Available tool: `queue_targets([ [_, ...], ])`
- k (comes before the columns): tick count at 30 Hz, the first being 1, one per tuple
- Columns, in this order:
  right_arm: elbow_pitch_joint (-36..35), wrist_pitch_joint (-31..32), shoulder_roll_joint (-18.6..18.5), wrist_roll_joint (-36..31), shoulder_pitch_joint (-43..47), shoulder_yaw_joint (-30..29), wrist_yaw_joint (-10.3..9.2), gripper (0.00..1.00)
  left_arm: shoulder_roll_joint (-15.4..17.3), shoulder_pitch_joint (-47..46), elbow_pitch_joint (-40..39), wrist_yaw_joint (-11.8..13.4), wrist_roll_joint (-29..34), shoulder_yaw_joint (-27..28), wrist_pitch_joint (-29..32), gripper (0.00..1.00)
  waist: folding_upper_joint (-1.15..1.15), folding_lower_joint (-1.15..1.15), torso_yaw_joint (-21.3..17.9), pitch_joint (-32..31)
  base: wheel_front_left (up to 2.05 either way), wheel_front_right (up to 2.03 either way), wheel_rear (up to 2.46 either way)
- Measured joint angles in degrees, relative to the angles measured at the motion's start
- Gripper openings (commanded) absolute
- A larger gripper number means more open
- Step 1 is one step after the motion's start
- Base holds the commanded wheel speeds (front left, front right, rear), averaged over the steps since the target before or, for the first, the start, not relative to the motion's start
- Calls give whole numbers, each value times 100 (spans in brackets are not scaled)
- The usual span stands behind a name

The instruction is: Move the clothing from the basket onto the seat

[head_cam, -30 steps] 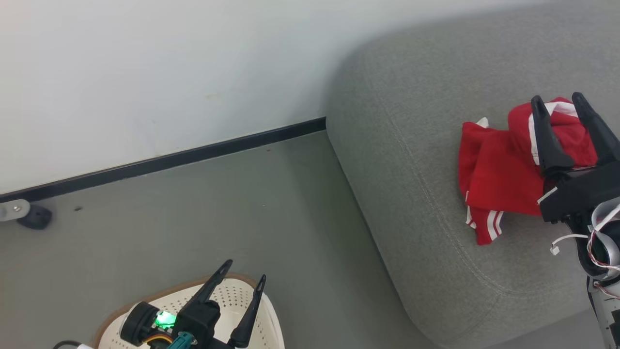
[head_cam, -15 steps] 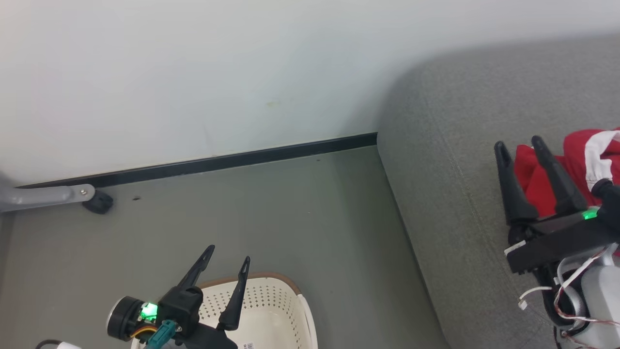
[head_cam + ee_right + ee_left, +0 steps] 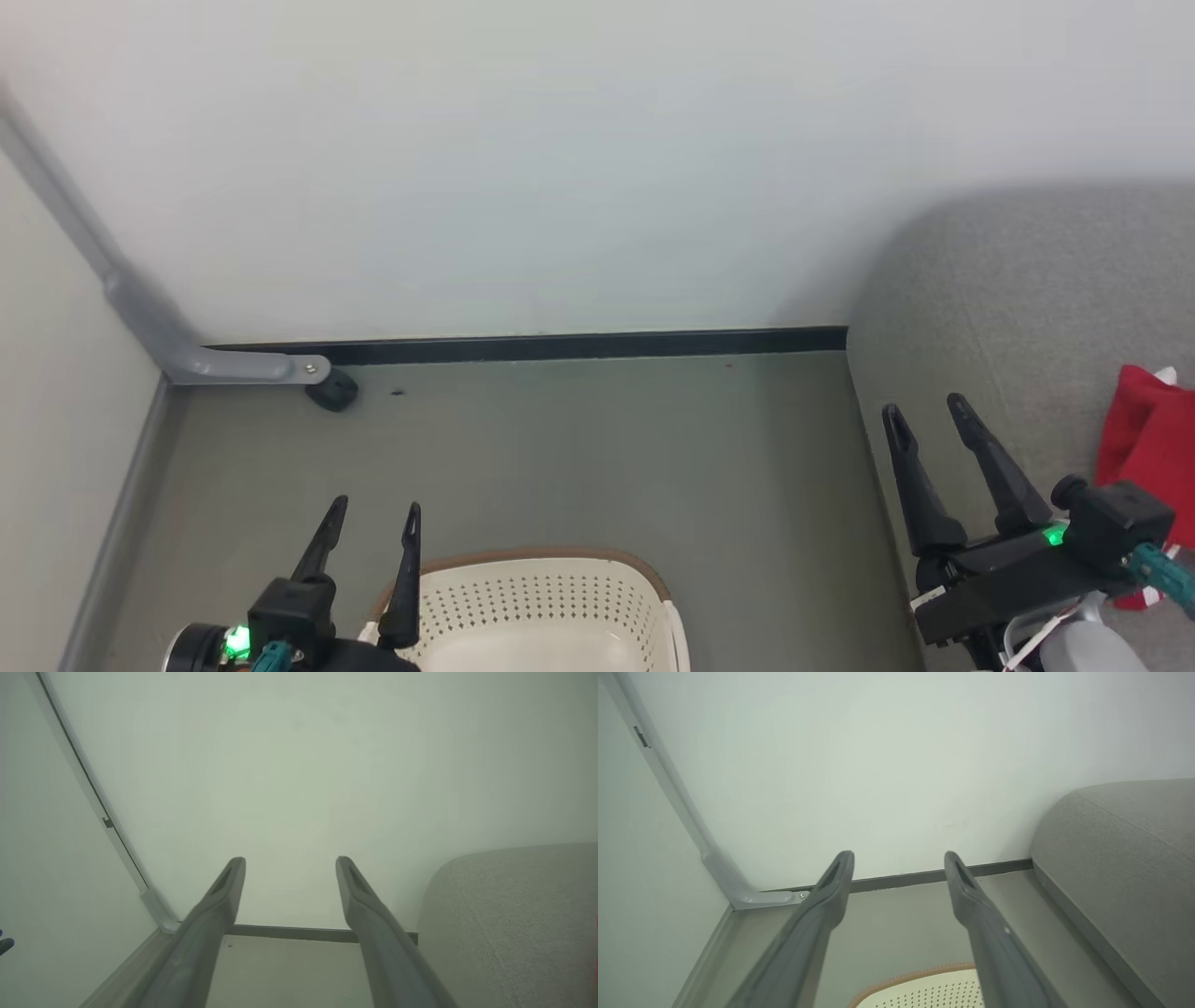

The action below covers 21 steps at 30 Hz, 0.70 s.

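resting on grey fabric seat (image 3: 1008, 308): soft red clothing (image 3: 1144, 429) | perforated basket (image 3: 551, 557) | left end effector (image 3: 375, 509) apart | right end effector (image 3: 924, 407) apart

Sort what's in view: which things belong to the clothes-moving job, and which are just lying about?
Job: clothing, seat, basket, left gripper, right gripper.
Lying about: grey bar, black foot, skirting.

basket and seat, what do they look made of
The basket looks like moulded cream plastic, smooth and slightly glossy, with rows of holes; its brown rim looks woven, possibly moulded too. The seat looks like grey upholstery fabric, matte, with a fine flecked weave.
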Motion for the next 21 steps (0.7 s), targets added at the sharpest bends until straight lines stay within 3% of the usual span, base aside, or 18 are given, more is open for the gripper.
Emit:
queue_targets([
  [12,250,-341,297,-16,543,180,5,100,9,689,-227,172,91,178,0,100,0,-1,759,-491,0,0,0],
  [21,468,-378,453,-247,578,479,7,100,40,998,-369,223,199,302,0,100,0,-1,1014,-710,0,0,0],
])
